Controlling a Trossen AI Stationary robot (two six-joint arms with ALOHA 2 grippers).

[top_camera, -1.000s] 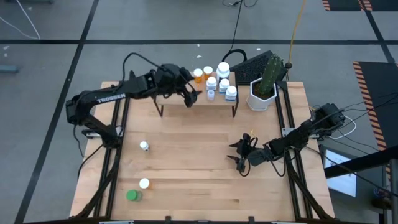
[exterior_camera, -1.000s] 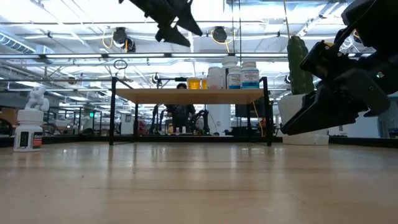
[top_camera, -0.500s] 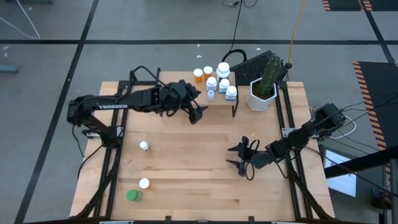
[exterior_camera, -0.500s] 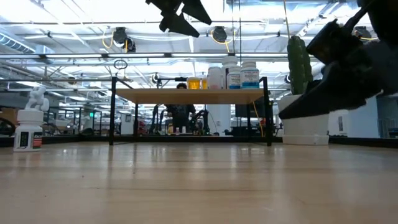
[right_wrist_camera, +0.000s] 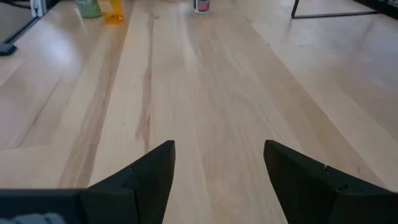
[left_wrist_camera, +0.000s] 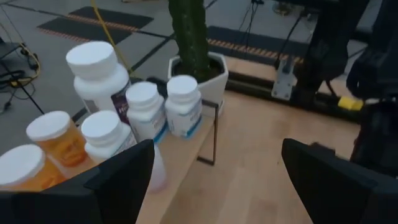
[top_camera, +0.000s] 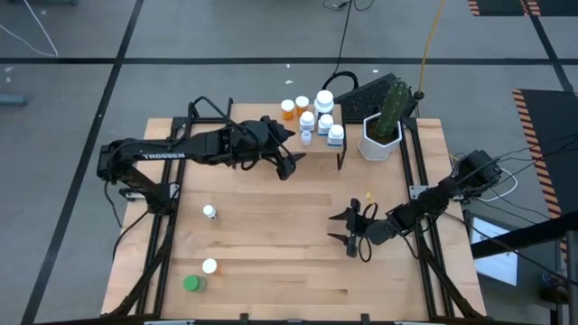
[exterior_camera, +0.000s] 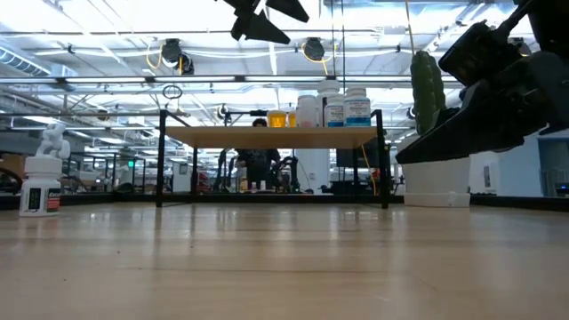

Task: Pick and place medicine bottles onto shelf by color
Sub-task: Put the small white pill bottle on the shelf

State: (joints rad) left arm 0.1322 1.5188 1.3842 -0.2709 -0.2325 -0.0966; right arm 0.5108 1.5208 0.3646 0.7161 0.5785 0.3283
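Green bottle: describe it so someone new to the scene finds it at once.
Start from the wooden table in the high view and go to its near-left corner, far from the shelf. Two bottles lie there apart from the rest. The green bottle is the one nearest the corner, the only green one; its neighbour, the white-capped bottle, sits just beside it.

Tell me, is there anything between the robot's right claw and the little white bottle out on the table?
Nothing. In the high view, only bare wood lies between the right end effector and the small white bottle.
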